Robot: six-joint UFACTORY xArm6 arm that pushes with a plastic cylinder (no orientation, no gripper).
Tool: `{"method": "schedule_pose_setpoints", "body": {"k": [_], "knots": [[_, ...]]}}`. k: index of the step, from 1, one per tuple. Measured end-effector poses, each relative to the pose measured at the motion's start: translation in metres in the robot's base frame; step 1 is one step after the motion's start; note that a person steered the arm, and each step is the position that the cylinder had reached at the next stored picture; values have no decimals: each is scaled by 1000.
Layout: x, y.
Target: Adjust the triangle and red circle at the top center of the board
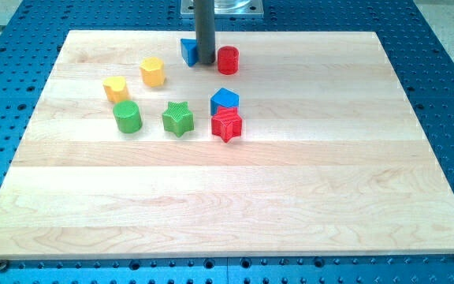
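A blue triangle block [187, 51] sits at the view's top centre, partly hidden behind my dark rod. A red circle block [228, 60] sits just right of it. My tip [206, 62] rests on the board between the two, touching or nearly touching the blue triangle on its right side and a small gap left of the red circle.
A yellow hexagon [153, 71] and a yellow heart [116, 88] lie at the upper left. A green cylinder [128, 117] and a green star [177, 118] lie below them. A blue pentagon-like block [225, 100] sits above a red star [227, 125]. The wooden board [235, 205] rests on a blue perforated table.
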State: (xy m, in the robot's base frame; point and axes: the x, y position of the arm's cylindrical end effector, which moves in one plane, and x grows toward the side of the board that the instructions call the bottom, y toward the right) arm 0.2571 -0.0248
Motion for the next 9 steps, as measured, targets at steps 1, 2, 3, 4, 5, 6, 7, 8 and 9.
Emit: {"method": "schedule_pose_setpoints", "body": {"k": [1,2,3,4,5,6,7,8,9], "knots": [[3,24],[-5,64],[34,111],[53,84],[49,79],[49,68],[49,65],[17,108],[-54,97]]}}
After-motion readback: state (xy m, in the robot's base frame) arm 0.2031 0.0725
